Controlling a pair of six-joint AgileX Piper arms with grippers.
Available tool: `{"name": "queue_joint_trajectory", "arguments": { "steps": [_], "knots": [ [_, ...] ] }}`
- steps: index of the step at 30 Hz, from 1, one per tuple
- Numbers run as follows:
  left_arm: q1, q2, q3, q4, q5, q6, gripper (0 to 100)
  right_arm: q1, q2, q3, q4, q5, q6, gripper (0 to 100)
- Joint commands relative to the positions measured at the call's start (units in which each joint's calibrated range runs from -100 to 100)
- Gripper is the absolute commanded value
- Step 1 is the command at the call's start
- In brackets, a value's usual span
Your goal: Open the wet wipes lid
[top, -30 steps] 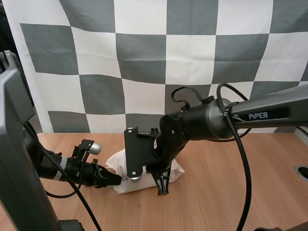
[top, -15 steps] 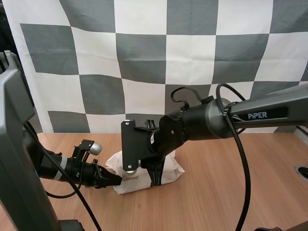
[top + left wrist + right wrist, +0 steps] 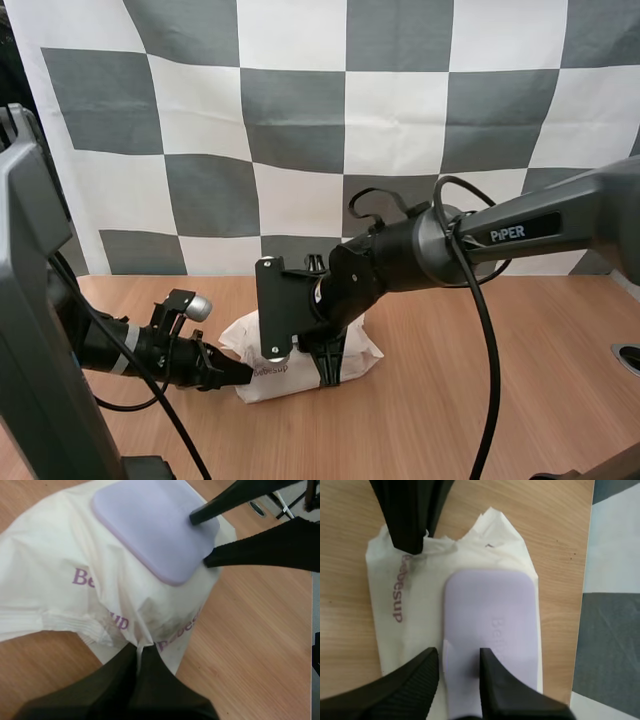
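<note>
Here, one wipes pack (image 3: 60,580), one lilac lid (image 3: 492,610), two claws: left claw (image 3: 139,651) pinching pack, right claw (image 3: 459,655) apart over lid.

We read "PiPER" in white on our right arm (image 3: 520,232), out toward three o'clock in the high view. Purple print on the pack of wet wipes (image 3: 420,630) reads "Bebesup" from the right wrist, and "Be", "up" and "Bebes" from the left wrist. The lilac lid (image 3: 492,620) bears faint embossed letters, perhaps "Be".
</note>
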Motion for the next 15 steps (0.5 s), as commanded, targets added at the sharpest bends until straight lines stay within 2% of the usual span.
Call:
{"name": "queue_joint_trajectory", "arguments": {
  "steps": [1, 15],
  "knots": [
    [0.02, 0.06, 0.07, 0.03, 0.02, -0.10, 0, -0.54, 0.01, -0.03, -0.01, -0.60, 0.01, 48],
    [0.02, 0.06, 0.07, 0.03, 0.02, -0.10, 0, -0.83, 0.01, -0.03, 0.89, -3.93, 2.18, 48]
  ]
}}
